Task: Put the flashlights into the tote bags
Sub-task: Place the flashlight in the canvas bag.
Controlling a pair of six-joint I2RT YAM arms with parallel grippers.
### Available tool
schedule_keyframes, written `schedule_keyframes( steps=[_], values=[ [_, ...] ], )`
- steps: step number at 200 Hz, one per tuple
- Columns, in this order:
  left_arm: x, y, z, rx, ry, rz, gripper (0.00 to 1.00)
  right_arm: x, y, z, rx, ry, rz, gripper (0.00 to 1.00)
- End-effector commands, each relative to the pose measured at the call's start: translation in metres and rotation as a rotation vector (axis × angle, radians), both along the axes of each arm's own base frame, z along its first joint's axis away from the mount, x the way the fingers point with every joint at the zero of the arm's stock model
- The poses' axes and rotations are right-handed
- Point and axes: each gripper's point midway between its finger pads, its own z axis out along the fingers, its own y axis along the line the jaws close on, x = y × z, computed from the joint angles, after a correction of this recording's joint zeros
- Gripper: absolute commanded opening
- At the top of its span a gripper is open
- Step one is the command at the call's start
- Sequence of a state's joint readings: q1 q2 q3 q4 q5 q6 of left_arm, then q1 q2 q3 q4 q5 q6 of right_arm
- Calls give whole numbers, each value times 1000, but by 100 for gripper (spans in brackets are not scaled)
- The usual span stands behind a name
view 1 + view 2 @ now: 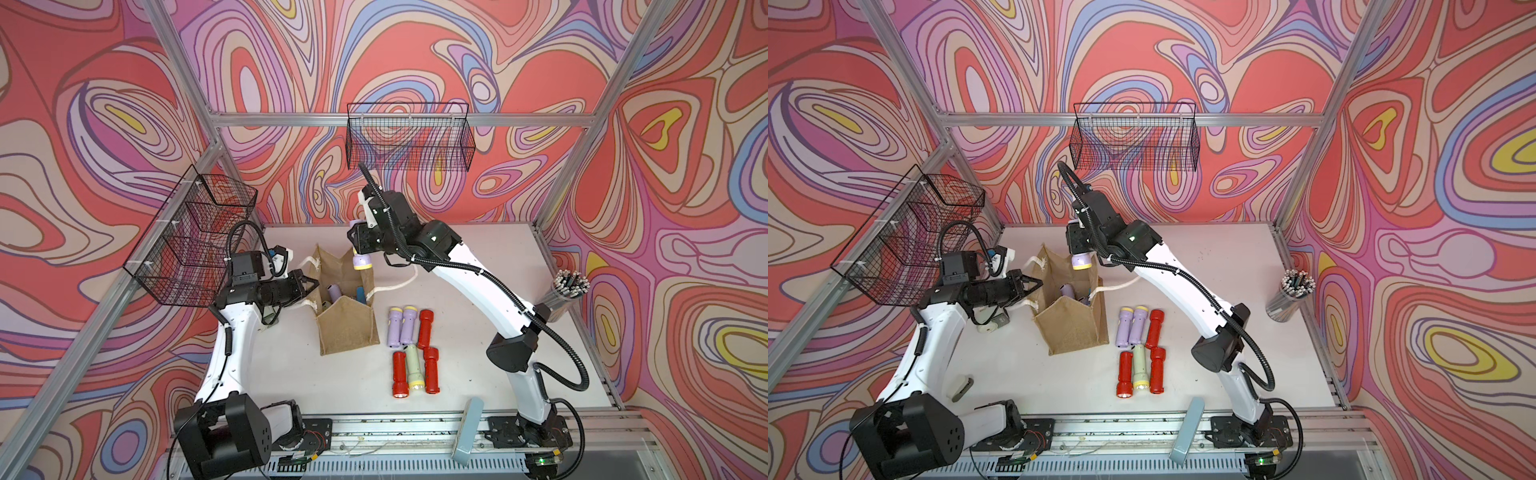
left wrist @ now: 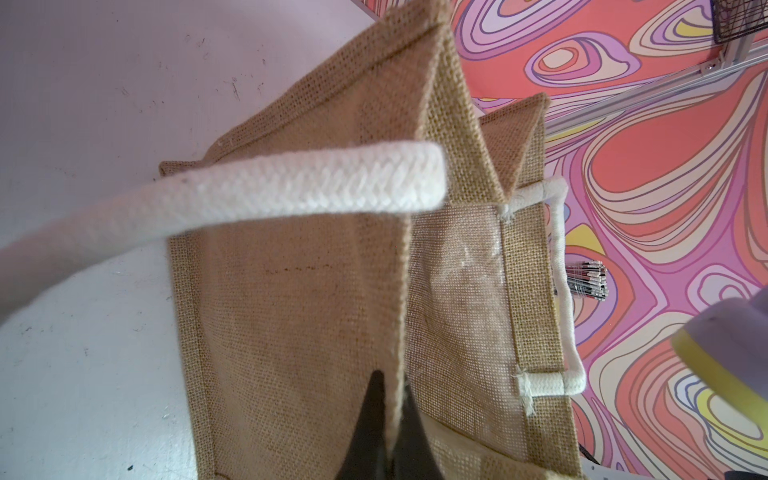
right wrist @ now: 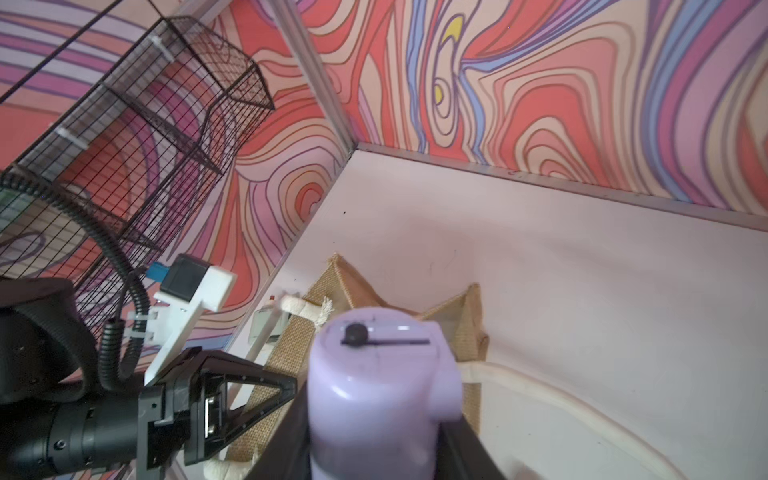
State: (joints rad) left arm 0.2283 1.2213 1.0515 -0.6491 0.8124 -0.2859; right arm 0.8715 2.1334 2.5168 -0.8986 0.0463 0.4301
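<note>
The tan burlap tote bag stands open mid-table. My left gripper is shut on its left rim, and the cloth shows between the black fingers. My right gripper hangs over the bag's far rim, shut on a lilac flashlight held with its yellow-ringed head down. A lilac flashlight and a blue flashlight lie inside the bag. Right of the bag lie several more: lilac, red and pale green.
Black wire baskets hang on the back wall and the left wall. A clear cup of grey rods stands at the table's right edge. A grey-blue block leans on the front rail. Small grey items lie by the left arm.
</note>
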Motion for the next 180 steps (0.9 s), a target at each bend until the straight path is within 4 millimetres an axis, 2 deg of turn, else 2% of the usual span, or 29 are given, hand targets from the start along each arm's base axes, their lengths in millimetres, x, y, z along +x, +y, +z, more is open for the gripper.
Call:
schedule_keyframes(
  steps=[1,17,47,91,126,160,180],
  values=[
    [0,-6,8,3,-27,-46,0,-9,24,12,102,-13,127,0],
    [1,-5,6,6,-14,-39,0,-13,39,-1,126,20,186,0],
    [1,-6,6,1,-10,-39,0,-14,62,-39,115,77,272,0],
    [0,-5,10,6,-25,-29,0,-15,74,-89,75,129,326,0],
    [2,-6,13,-10,-33,-30,0,-25,64,-143,-63,196,346,0],
    [4,-4,15,-7,-33,-9,0,-37,44,-166,-199,210,320,0],
    [6,1,13,13,-16,17,0,-37,23,-182,-290,240,242,0]
  ],
)
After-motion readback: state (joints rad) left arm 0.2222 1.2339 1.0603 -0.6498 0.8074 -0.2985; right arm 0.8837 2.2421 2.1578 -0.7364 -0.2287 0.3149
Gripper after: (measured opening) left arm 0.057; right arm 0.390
